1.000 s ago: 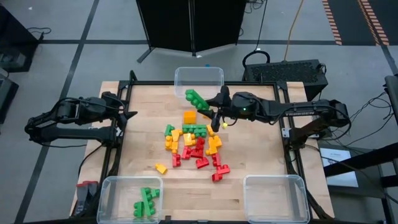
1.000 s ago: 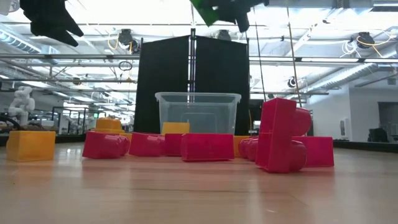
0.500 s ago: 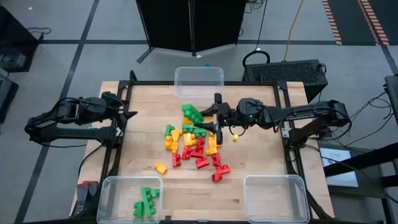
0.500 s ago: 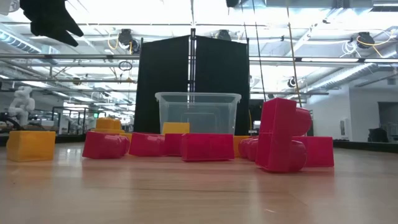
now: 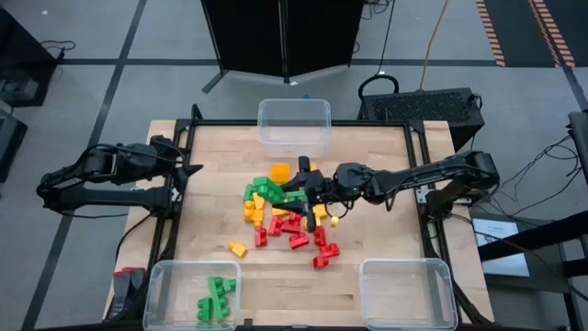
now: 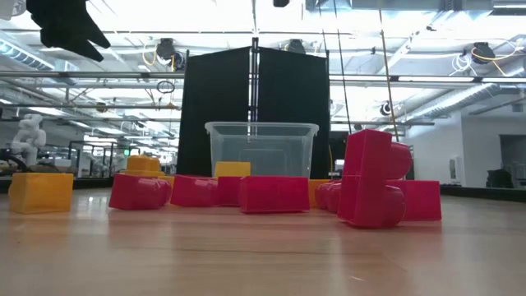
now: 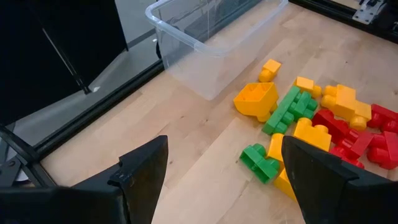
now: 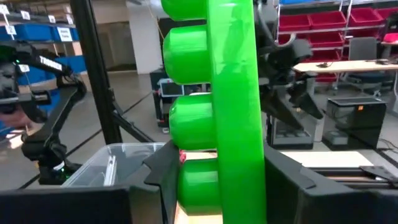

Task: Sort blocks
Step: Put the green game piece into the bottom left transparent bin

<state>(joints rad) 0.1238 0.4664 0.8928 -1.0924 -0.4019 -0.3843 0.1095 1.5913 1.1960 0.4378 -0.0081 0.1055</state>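
Wooden bench (image 5: pixel 211 221) fills the middle of the high view, with three clear bins on it: one at the far edge (image 5: pixel 294 124), one at the near left corner (image 5: pixel 188 294) already holding green blocks (image 5: pixel 216 300), and one at the near right corner (image 5: pixel 407 292) with nothing seen in it.

Left arm waits at the left edge of the bench; its hand (image 5: pixel 188 169) stands wide with nothing between the fingers, well apart from the pile.

Right arm reaches in from the right side, and the right hand (image 5: pixel 306 184) hangs above the pile, closed on a long green block (image 8: pixel 214 112) that stands upright between the fingers in the right wrist view.

Loose blocks (image 5: pixel 289 213), red, yellow-orange and green, lie bunched together in the middle of the bench, many touching or overlapping. One small yellow block (image 5: pixel 238 248) lies apart on the near side.

Risk, as I judge it: the green block sticks out far beyond the fingers, so a quick swing could twist it loose and drop it back among the others. If carried low, it could also catch the pile and scatter pieces. The green bin is on the far side of the pile from this arm, so the path crosses over the heap.
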